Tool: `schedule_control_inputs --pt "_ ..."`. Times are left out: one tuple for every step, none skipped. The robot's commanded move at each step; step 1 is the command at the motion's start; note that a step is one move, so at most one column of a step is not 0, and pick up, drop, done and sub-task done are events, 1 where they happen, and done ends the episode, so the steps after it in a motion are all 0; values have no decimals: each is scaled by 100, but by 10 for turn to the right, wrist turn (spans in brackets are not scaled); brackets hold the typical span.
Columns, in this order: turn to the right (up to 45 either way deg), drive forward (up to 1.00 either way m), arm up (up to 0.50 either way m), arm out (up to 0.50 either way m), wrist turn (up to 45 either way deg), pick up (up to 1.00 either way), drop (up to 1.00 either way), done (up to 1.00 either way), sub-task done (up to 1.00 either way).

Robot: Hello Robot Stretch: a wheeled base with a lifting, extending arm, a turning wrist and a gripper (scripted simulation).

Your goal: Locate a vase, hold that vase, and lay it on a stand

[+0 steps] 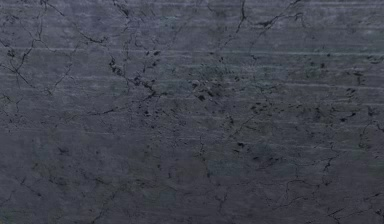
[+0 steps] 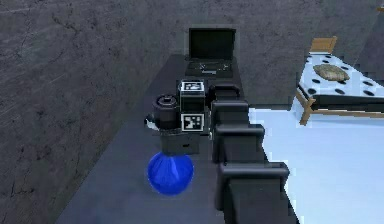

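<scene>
Here, with the blue vase (image 2: 170,173) found at my pincer (image 2: 165,118) above the dark surface (image 2: 120,190) bearing a laptop (image 2: 212,48), I cannot tell whether it is grasped, and laying it on a stand remains.

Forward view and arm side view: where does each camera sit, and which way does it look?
Forward view: on the robot, facing ahead and a bit down, at a dark cracked wall.
Arm side view: on the robot's body, facing out sideways; its arm and gripper show, with a blue vase, a laptop and a bed.
Shared: probably that dark wall, at the arm side view's left.
</scene>
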Motion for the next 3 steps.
schedule_control_inputs --pt "0 0 -30 0 0 0 0 0 0" --pt "0 0 0 0 0 100 0 0 0" --pt "0 0 10 0 0 0 0 0 0"
